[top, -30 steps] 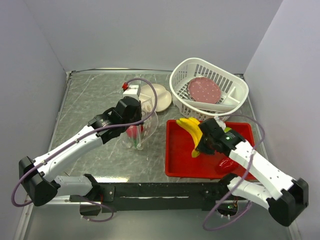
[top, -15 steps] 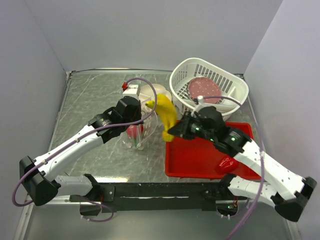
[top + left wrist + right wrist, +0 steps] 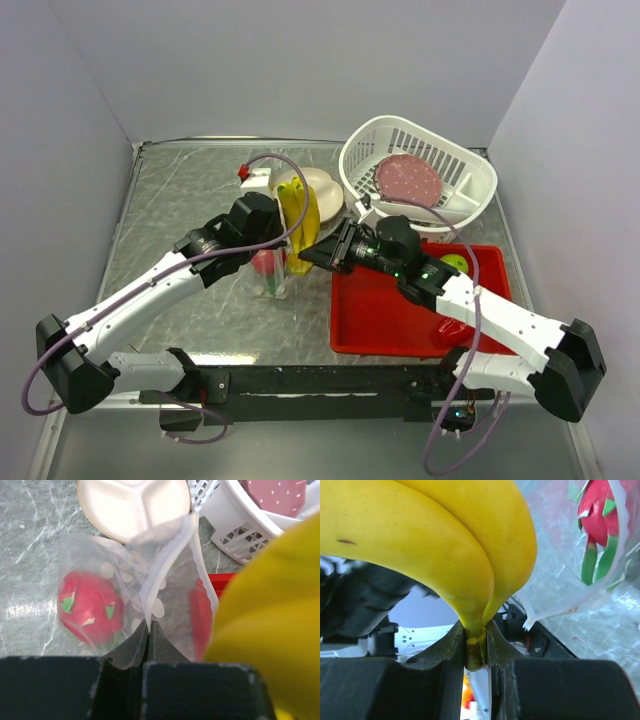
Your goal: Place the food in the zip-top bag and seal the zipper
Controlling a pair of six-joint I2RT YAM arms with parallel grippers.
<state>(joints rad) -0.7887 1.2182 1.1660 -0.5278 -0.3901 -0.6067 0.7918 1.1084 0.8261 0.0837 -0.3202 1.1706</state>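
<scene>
1. Left end effector [image 3: 148,626] is pinched narrow on the top edge of the bag [image 3: 167,575], jaws almost together with plastic between them. It holds the bag upright, mouth up.
2. Right end effector [image 3: 475,647] is clamped on the stem of the banana [image 3: 435,545]. Two yellow fruits join at that stem and point away from the wrist.
3. Top view: left end effector [image 3: 275,232] and right end effector [image 3: 322,250] are near each other. The bag [image 3: 280,272] is between them, about mid-surface [image 3: 170,190].
4. Banana [image 3: 298,210] is off the surface, tilted, right at the bag mouth. Cannot tell if any of it is inside.
5. Dragon fruit [image 3: 265,263] sits low inside the bag, red with green scales. It shows through the dotted plastic in the left wrist view [image 3: 87,607] and the right wrist view [image 3: 597,510].
6. Zipper [image 3: 172,550] is not sealed and the mouth gapes open.
7. Green apple [image 3: 455,264] lies on the red tray [image 3: 390,320], on the tray's far side, well apart from the bag. The tray sits toward the near right corner.
8. White basket [image 3: 475,190] is at the far right corner, with a reddish speckled disc [image 3: 407,180] inside.
9. Beige divided plate [image 3: 325,190] lies beyond the bag toward the far edge, partly hidden by the banana.
</scene>
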